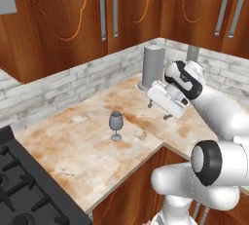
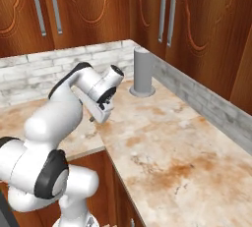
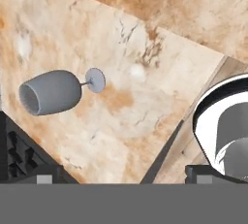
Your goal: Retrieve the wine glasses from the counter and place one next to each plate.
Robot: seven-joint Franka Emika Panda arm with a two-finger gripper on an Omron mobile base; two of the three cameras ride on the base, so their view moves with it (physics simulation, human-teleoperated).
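One wine glass is present on the counter; it stands upright on its round foot, stem vertical, bowl opening upward, roughly mid-counter and clear of the front edge. In the hand view the same glass appears lying sideways across the picture, mouth toward the left and foot to the right, an effect of the camera's tilt. One tall grey cylinder stands upright in the corner against the whitish brick backsplash, well apart from the glass. One black cooktop adjoins the counter at the left. No lettering, label or brand mark can be read on any item. The gripper hangs above the counter between glass and cylinder, touching neither; its fingers stand wide apart with nothing between them. Wooden cabinet doors with metal handles line the wall above.
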